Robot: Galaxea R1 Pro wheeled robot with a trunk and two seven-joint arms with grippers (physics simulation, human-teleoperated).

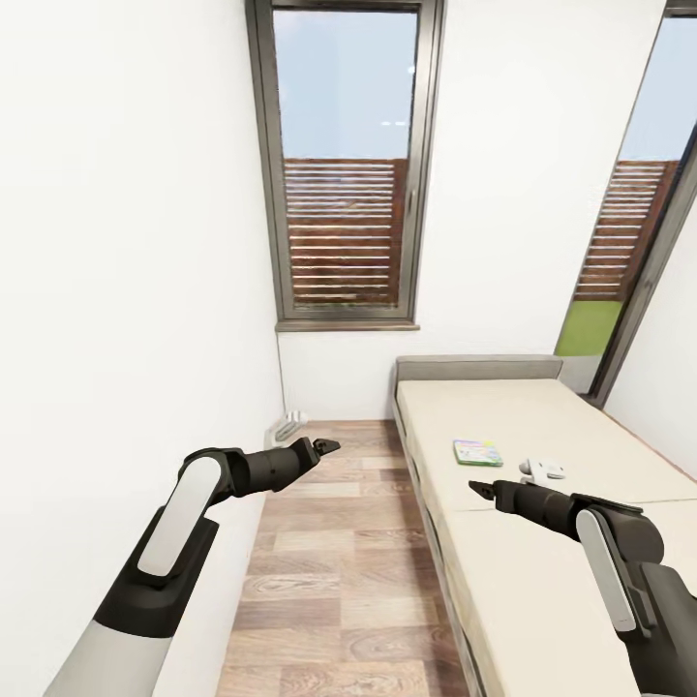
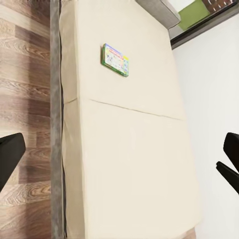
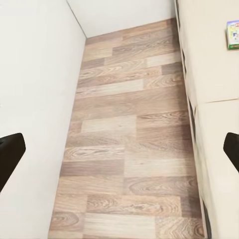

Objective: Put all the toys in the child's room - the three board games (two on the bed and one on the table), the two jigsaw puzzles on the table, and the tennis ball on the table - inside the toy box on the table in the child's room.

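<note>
The robot faces down a narrow room, with the wood-plank floor (image 1: 339, 561) running between a bare white wall (image 1: 126, 290) and a long cream-coloured mattress bed with a grey headboard (image 1: 523, 581). Both arms are held forward at about chest height and carry nothing, a posture that reads as a travelling or approach stance rather than a grasp. The dark two-fingered left gripper (image 1: 324, 447) hangs over the floor with its tips close together in the head view, yet the left wrist view shows its fingers (image 2: 10, 154) standing wide apart at the picture's edges, so it is judged to be spread. The dark right gripper (image 1: 481, 488) hovers above the near edge of the bed; its fingers (image 3: 11, 157) likewise stand apart, clamped on nothing. The flat green-bordered board game box with a pale printed centre (image 1: 477, 452) lies face up on the mattress, towards the headboard, just beyond the right gripper and not touched by it. The small white piece seen beside it in the head view is part of the right arm's wrist. A tall dark-framed window (image 1: 346, 165) closes the far wall. The first pick is judged not yet begun.
</note>
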